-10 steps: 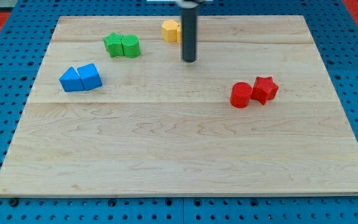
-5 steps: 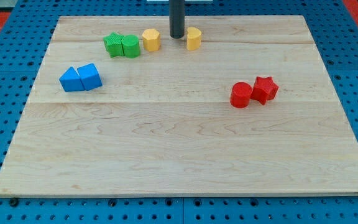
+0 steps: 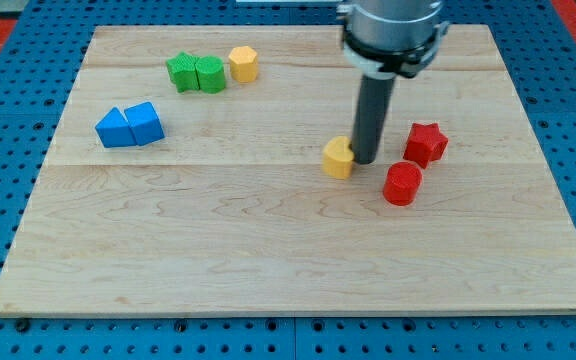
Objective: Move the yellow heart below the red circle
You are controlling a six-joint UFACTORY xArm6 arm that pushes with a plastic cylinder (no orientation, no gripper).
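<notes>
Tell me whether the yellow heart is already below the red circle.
Not yet. The yellow heart sits to the view's left of the red circle, slightly higher, against my tip.

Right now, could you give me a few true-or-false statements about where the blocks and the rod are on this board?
1. My tip is right beside the yellow heart. True.
2. The red circle touches the red star. False: a small gap shows between them.
3. The yellow heart lies below the red circle. False: it sits to the circle's left, slightly higher in the view.
4. The two green blocks sit side by side near the view's top. True.
5. The yellow hexagon is beside the blue blocks. False: it is next to the green ones.
</notes>
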